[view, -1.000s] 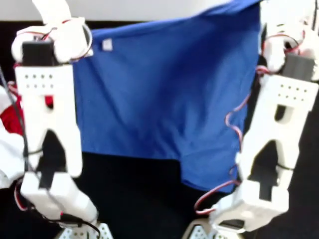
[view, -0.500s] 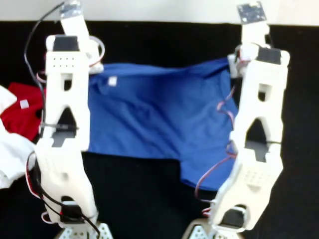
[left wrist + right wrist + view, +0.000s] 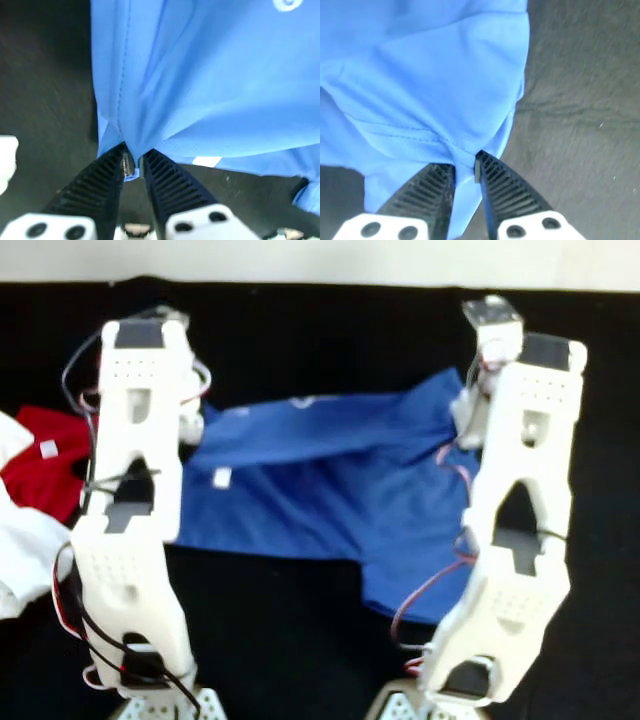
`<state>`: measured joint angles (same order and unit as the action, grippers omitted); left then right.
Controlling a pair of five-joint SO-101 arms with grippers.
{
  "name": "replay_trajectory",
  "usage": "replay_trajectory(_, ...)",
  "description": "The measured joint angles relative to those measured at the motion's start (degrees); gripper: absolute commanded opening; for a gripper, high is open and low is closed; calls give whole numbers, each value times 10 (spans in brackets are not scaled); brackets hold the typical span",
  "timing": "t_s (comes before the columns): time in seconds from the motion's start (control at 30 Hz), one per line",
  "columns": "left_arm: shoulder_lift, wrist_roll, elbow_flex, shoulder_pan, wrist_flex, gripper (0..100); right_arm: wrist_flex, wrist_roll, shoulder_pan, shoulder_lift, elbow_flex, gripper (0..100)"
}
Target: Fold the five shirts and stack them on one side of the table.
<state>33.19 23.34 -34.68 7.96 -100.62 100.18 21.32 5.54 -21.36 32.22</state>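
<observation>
My left gripper [image 3: 133,161] is pressed together on a bunched corner of the blue shirt [image 3: 330,490], and my right gripper [image 3: 465,169] pinches the opposite corner the same way, a small tuck of hem caught between its ribbed pads. I hold both corners at once so that the edge between them runs as one straight band. In the high view that band lies stretched across the far part of the shirt from one arm to the other. The rest of the shirt rests flat on the black table [image 3: 300,320], with one part trailing toward my bases on the right side. Gripping at the very corners leaves the middle free to drape, which I judge is what a clean crosswise fold needs. Both arms sit about level with each other, so the band runs nearly even. The red shirt [image 3: 45,475] and a white shirt [image 3: 25,550] lie crumpled beside my left arm, apart from the work and not yet folded, so I reckon the task is at an early stage.
</observation>
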Motion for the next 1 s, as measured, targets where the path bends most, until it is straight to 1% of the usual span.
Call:
replay_trajectory(0.17, -49, 5, 130, 1, 4, 9, -6, 0, 4, 114, -179, 5)
replay_trajectory(0.27, -69, 5, 189, 10, 39, 9, -44, 0, 4, 207, -306, 5)
replay_trajectory(0.5, -70, 7, 262, 20, 95, 9, -123, 38, 6, 397, -578, 5)
replay_trajectory(0.73, -70, 7, 272, 20, 98, 9, -135, 87, 46, 516, -703, 5)
replay_trajectory(0.87, -70, 7, 272, 20, 98, 9, -139, 125, 54, 538, -774, 5)
replay_trajectory(1.0, -70, 7, 272, 20, 98, 9, -180, 135, 57, 542, -822, 5)
